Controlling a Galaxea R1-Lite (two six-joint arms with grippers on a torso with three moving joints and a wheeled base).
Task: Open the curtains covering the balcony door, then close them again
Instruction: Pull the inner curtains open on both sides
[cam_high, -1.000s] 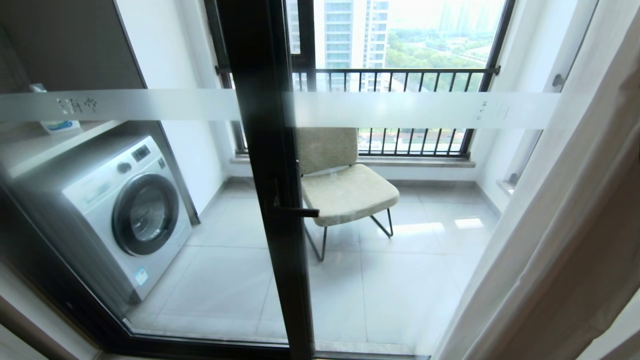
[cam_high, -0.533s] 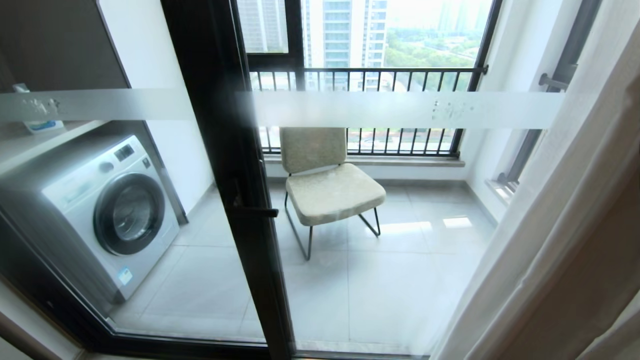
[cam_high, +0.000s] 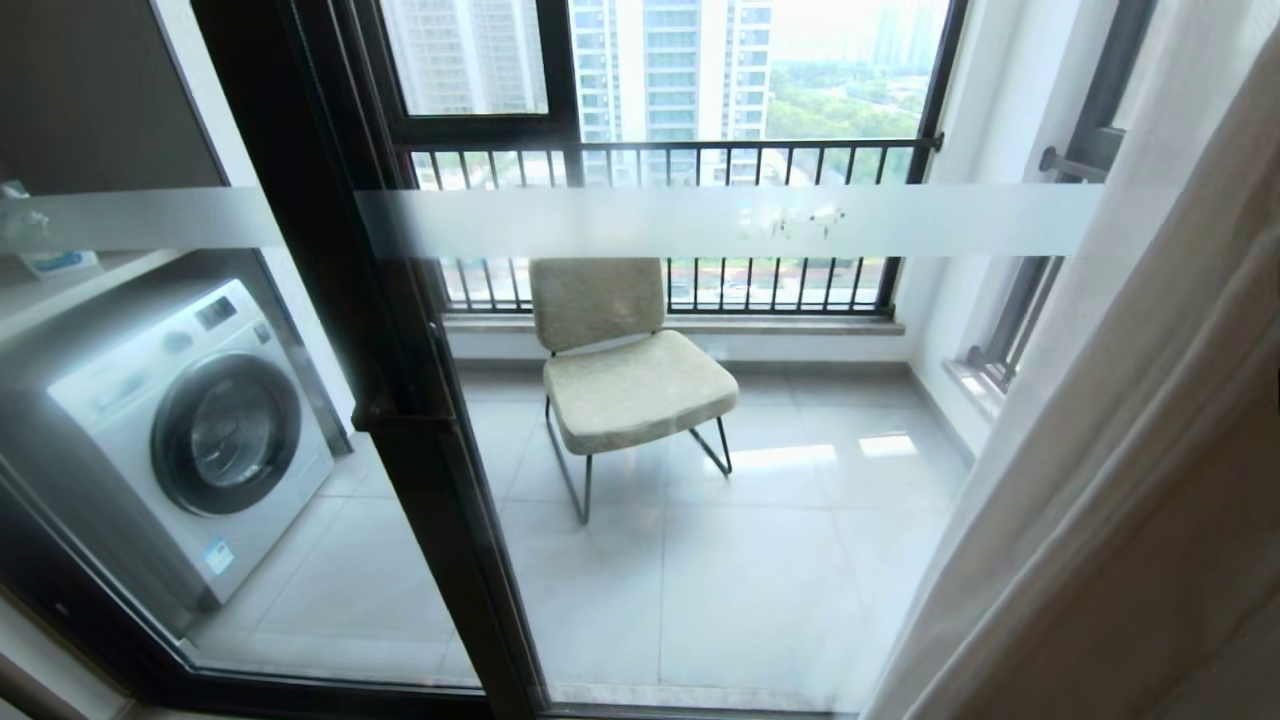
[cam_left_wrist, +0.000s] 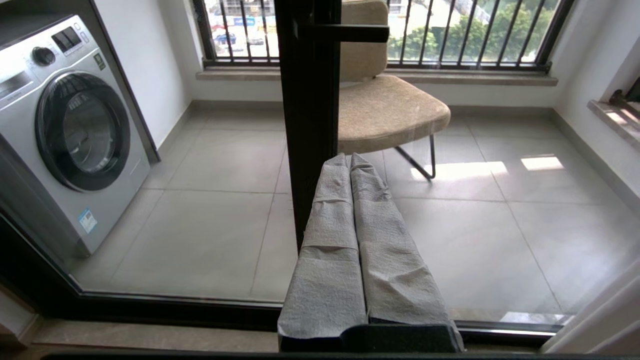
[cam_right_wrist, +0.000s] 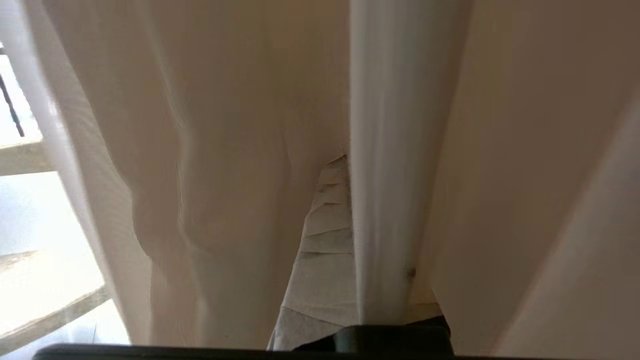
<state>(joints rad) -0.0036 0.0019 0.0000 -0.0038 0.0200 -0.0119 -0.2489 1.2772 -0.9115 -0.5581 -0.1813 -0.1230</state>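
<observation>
— Where did the curtains (cam_high: 1130, 480) hang?
— Bunched at the right edge of the balcony door (cam_high: 700, 560), beige folds running floor to ceiling beside its black frame and frosted band.
— And the grippers?
— The right gripper (cam_right_wrist: 345, 165) was clenched on a curtain fold; the left gripper (cam_left_wrist: 350, 157), cloth-wrapped, was clenched empty.

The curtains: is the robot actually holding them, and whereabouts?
Yes. The right gripper is shut on a white fold of the curtains, which runs between its fingers. The left gripper is shut and holds nothing.

Lettering on frosted band (cam_high: 790, 222) of balcony door (cam_high: 700, 450) too blurred; nothing legible
</observation>
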